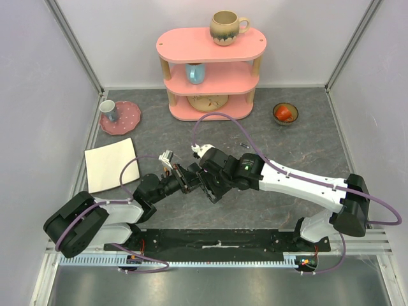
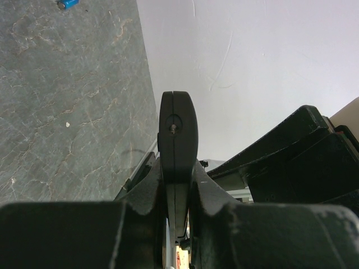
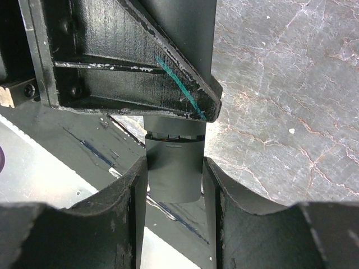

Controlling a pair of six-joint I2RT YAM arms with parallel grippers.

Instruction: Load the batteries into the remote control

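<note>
The remote control (image 2: 178, 134) is a slim black bar, seen edge-on in the left wrist view, and my left gripper (image 2: 178, 174) is shut on it. My right gripper (image 3: 174, 165) is shut on the remote control's (image 3: 174, 179) flat end, just below a seam across the body. From above, the left gripper (image 1: 185, 178) and the right gripper (image 1: 207, 185) meet head to head above the table's middle. A blue battery (image 2: 67, 4) lies on the table at the far edge of the left wrist view. The other batteries are out of view.
A pink shelf (image 1: 210, 70) with a mug (image 1: 227, 27) on top stands at the back. A pink plate (image 1: 127, 120) with a cup sits back left, with a white square plate (image 1: 109, 164) in front of it. A bowl (image 1: 285, 113) is back right.
</note>
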